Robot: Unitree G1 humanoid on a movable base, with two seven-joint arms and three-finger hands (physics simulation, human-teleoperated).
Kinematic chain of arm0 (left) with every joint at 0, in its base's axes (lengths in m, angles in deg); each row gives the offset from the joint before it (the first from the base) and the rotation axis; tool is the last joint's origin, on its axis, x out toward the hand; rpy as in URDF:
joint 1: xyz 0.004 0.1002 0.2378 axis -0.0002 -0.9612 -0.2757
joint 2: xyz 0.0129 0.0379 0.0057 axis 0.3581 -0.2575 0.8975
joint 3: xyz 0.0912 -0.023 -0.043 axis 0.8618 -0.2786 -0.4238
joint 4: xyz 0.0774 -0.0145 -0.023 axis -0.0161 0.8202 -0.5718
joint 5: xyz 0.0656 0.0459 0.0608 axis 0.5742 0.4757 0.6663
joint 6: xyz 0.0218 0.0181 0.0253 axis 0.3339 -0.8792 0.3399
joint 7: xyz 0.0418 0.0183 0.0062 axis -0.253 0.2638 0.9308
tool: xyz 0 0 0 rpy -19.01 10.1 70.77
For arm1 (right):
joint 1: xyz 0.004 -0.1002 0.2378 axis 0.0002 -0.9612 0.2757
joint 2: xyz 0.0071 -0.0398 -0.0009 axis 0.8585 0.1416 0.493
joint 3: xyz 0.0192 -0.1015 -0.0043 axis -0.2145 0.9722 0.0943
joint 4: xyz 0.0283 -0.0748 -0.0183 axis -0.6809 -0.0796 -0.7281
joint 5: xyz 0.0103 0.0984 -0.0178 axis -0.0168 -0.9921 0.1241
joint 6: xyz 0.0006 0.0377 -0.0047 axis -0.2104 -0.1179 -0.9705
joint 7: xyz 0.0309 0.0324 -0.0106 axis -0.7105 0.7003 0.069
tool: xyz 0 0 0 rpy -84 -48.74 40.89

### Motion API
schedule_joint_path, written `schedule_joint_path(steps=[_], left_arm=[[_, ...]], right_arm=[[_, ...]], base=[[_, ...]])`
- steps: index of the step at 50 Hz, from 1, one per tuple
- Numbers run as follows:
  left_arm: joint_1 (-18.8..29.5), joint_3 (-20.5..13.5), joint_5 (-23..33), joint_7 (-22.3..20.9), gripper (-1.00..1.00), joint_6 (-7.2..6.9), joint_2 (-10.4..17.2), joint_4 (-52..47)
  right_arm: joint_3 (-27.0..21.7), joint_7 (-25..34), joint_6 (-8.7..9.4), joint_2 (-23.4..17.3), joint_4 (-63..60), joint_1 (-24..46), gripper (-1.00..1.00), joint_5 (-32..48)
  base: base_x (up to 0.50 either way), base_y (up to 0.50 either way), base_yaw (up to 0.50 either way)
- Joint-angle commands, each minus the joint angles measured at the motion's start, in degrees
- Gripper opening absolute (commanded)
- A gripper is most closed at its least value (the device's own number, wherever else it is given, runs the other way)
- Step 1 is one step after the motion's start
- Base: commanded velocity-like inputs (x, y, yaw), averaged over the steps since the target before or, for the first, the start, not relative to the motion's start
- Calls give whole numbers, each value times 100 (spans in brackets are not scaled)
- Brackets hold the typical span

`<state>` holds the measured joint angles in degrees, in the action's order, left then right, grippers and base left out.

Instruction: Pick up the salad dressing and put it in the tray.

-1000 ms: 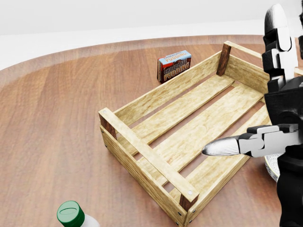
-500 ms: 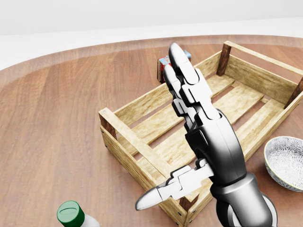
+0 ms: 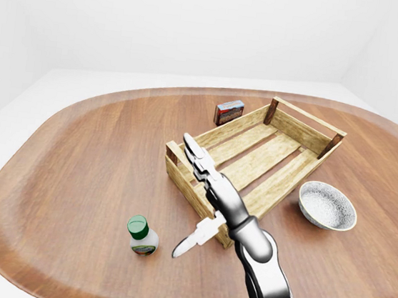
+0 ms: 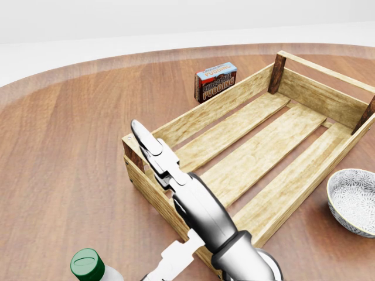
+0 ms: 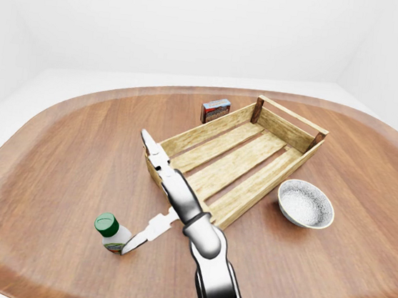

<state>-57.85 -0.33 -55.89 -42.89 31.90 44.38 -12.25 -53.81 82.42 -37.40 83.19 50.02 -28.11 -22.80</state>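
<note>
Our right hand (image 3: 200, 203) is open with fingers spread wide — reaching left toward the green-capped salad dressing bottle (image 3: 142, 235), because the wooden tray (image 3: 297, 122) waits just right.

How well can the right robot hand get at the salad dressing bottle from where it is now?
Probably well. The right robot hand is open beside the salad dressing bottle, with only bare table between them. The wooden crate lies on its other side.

Bare simulated room: oval wooden table (image 3: 74, 171), blank white walls (image 3: 163, 23)
</note>
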Motion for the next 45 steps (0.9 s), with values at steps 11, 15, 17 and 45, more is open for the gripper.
schedule_joint_path(steps=[11,15,17,45], left_arm=[[2,23,43,-42,100,0,-31,48],[6,34,26,-31,100,0,-25,55],[13,47,19,-26,100,0,-26,53],[10,85,13,-65,100,0,-25,222]], right_arm=[[857,1062,0,369,775,220,100,1118],[850,1299,0,461,811,273,100,1075],[791,1447,0,498,845,399,100,1008],[539,1987,0,1287,2958,1929,100,4650]], base=[[0,0,0],[0,0,0],[0,0,0],[0,0,0]])
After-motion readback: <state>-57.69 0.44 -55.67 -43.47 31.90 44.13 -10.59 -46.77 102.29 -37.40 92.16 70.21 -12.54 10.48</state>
